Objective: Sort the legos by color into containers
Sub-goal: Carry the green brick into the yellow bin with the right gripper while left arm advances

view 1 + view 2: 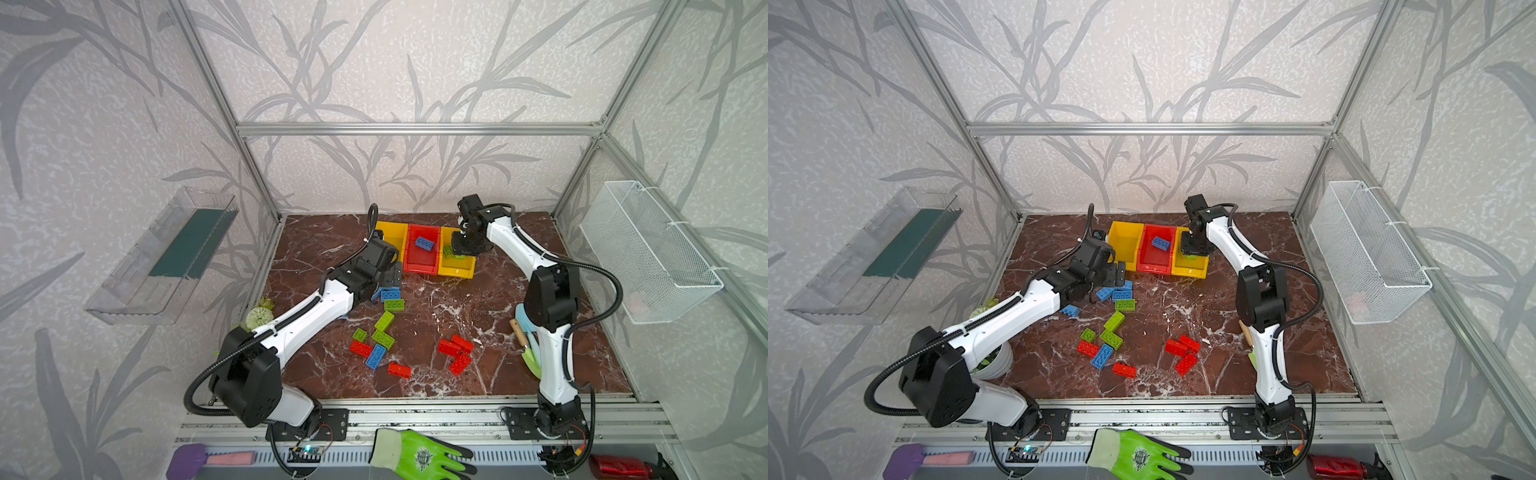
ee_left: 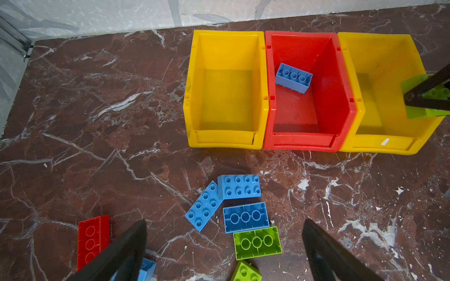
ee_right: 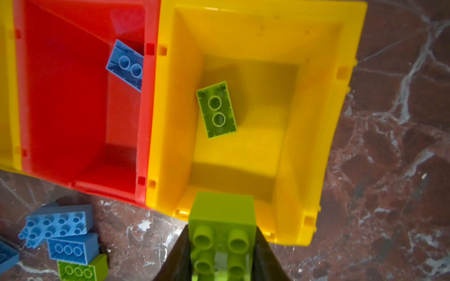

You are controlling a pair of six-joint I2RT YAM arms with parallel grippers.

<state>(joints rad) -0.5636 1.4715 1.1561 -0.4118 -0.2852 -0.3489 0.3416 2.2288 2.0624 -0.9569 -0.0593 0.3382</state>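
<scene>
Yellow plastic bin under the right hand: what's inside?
One lime green plastic brick lies underside-up on the yellow bin's floor. The right hand holds a second lime brick over its rim, hiding the floor beneath.

1. Surface [image 2: 97, 121]: glossy, marble-look, red-brown with white veins.
2. Containers [image 2: 226, 142]: smooth, shiny moulded plastic.
3. Legos [image 2: 239, 186]: hard, smooth plastic with a slight sheen, same for lime lego [image 3: 222, 214] between the right jaws.
4. Jaws: matt black.
5. Basket [image 1: 648, 249]: white wire mesh.

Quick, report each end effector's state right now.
Left end effector: open, holding nothing.
Right end effector: shut on a green lego over the yellow bin.
</scene>
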